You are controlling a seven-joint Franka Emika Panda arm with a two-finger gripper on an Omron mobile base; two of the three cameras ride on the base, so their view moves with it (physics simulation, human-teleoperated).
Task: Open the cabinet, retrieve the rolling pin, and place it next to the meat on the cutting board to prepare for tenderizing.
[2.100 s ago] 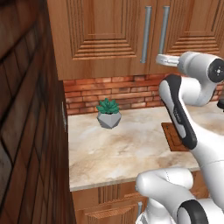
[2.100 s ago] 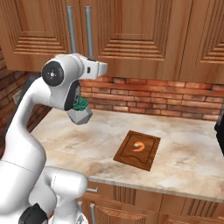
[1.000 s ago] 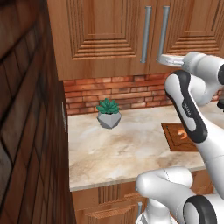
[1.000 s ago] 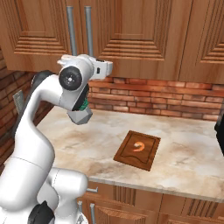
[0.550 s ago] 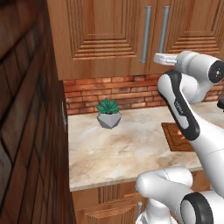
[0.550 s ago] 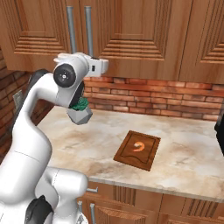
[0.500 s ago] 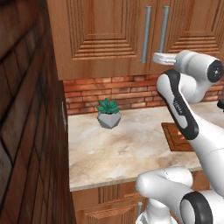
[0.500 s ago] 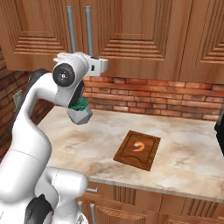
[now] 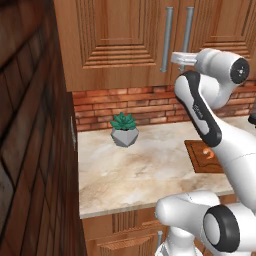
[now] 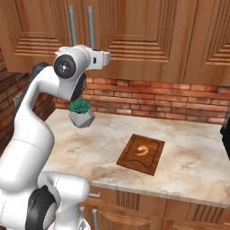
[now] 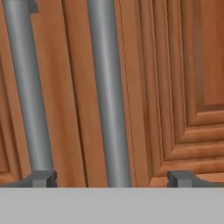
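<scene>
- Left base view: succulent pot (image 9: pixel 124 132) on counter (image 9: pixel 140 170), cutting board (image 9: pixel 200 155) half hidden behind arm.
- Right base view: whole board, meat (image 10: pixel 143 150) on it; cabinet (image 10: pixel 148 36) doors closed.
- Hand view: two grey handles (image 11: pixel 107 92) close up; gripper (image 11: pixel 111 178) spread wide, grasping nothing, right handle beyond fingertips (image 11: pixel 43 178).

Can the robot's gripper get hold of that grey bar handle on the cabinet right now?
No. The gripper is open, its fingertips still short of the handle on the closed cabinet, nothing between.
</scene>
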